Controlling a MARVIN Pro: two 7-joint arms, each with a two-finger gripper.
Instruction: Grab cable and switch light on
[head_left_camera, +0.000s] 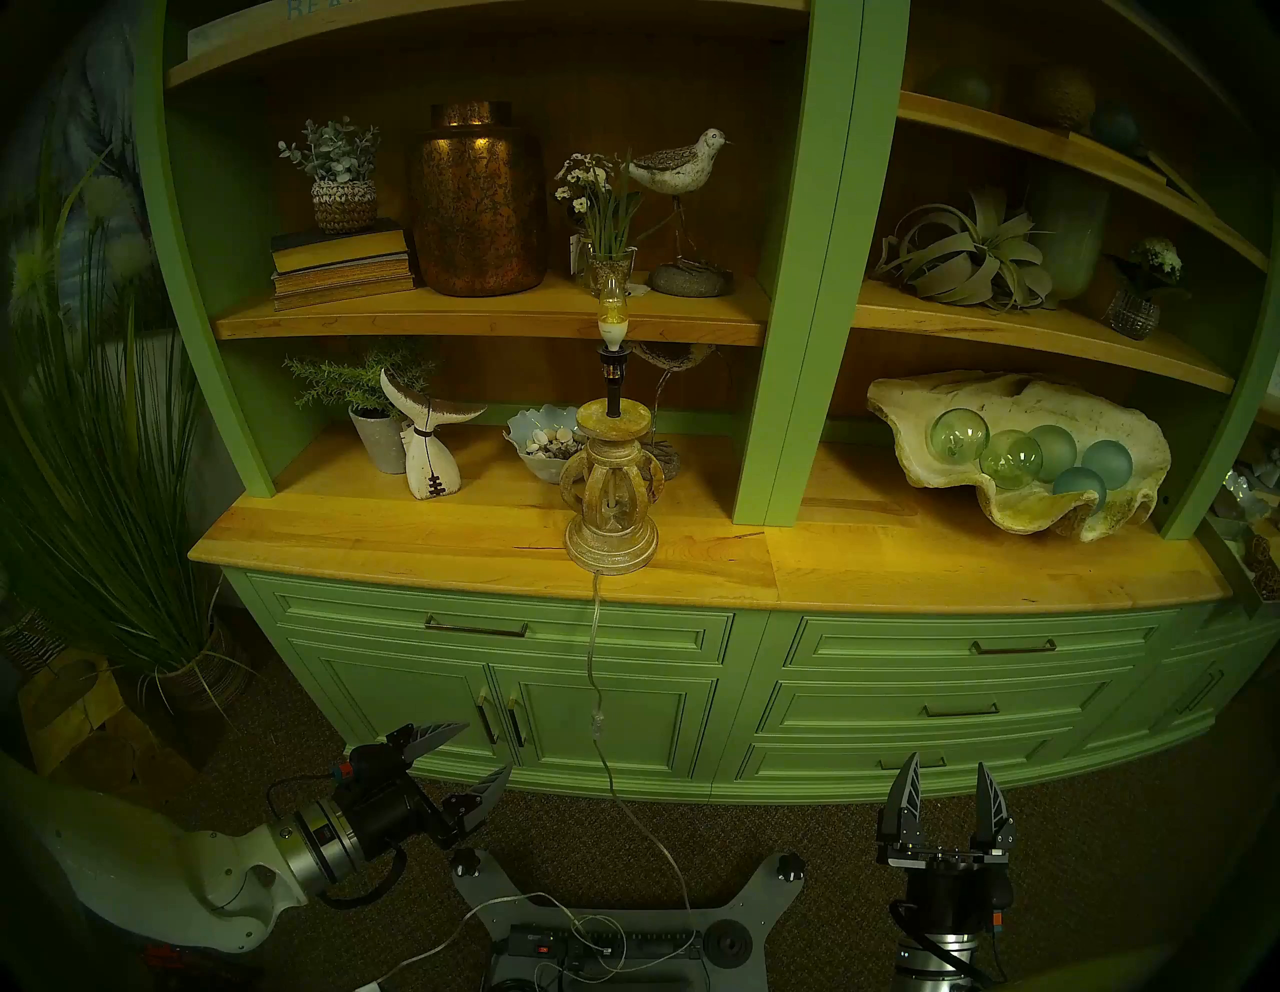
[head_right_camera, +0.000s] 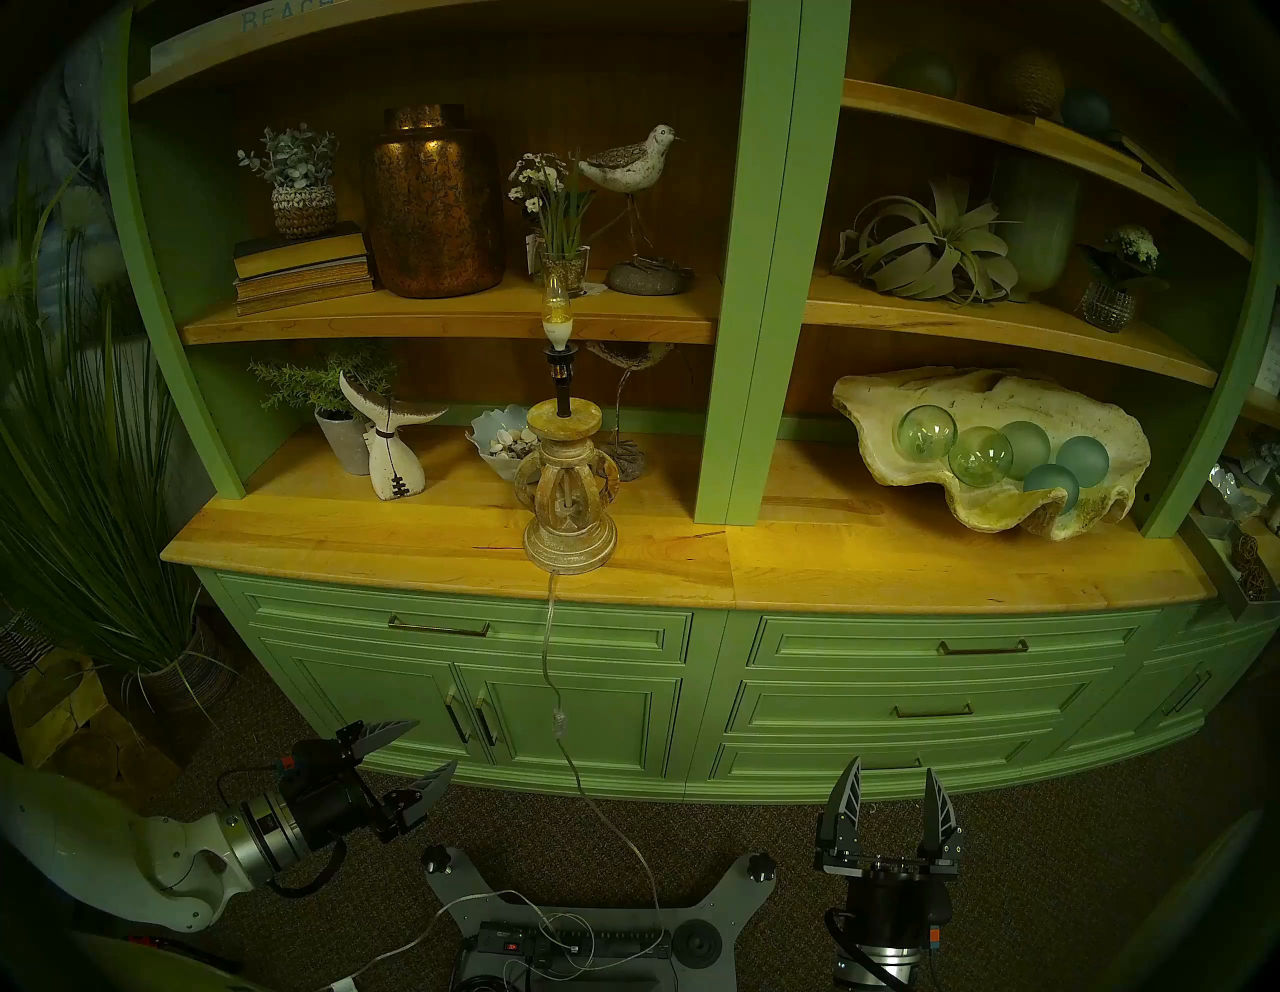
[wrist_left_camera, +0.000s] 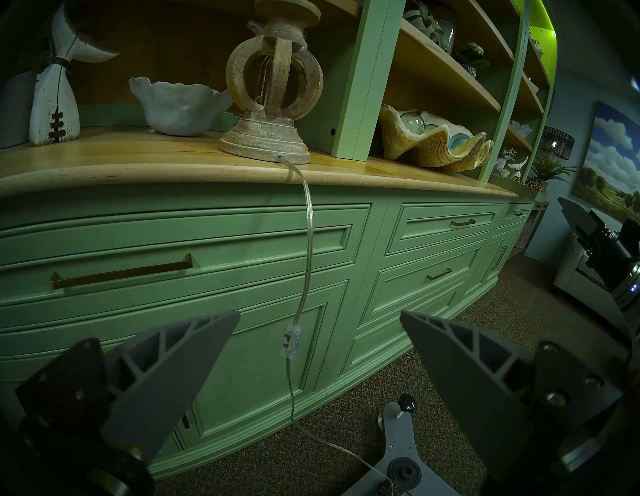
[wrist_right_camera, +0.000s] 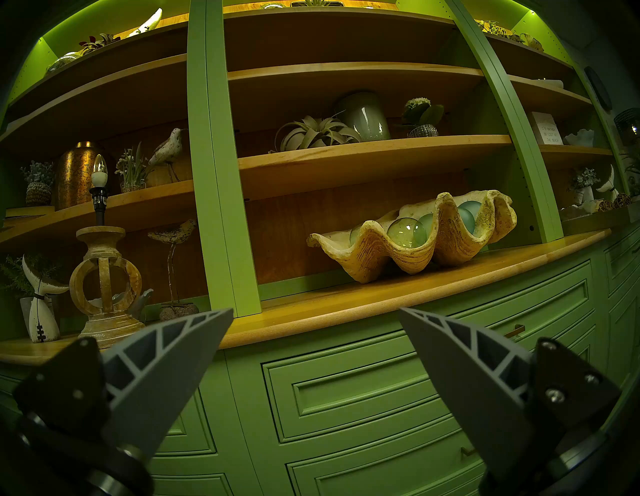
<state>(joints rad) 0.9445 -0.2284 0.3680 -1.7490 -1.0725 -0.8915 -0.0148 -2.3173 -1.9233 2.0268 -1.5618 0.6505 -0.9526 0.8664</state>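
Note:
The light, a clear candle bulb (head_left_camera: 611, 305) on a whitewashed wooden lamp base (head_left_camera: 611, 506), stands at the counter's front edge; it also shows in the right wrist view (wrist_right_camera: 99, 169), without a clear glow. The clear cable (head_left_camera: 593, 644) hangs from the base down the cabinet front, with its inline switch (head_left_camera: 595, 724) partway, then runs over the floor. My left gripper (head_left_camera: 487, 747) is open and empty, left of the switch and apart from it; the switch (wrist_left_camera: 291, 341) shows between its fingers. My right gripper (head_left_camera: 947, 762) is open and empty, far right.
A green cabinet with a wooden counter (head_left_camera: 900, 575) faces me. A whale-tail figure (head_left_camera: 429, 443), a shell bowl (head_left_camera: 544, 443) and a giant clam shell (head_left_camera: 1018, 457) stand on it. A power strip (head_left_camera: 596, 945) sits on my base. A potted grass (head_left_camera: 104, 485) is left.

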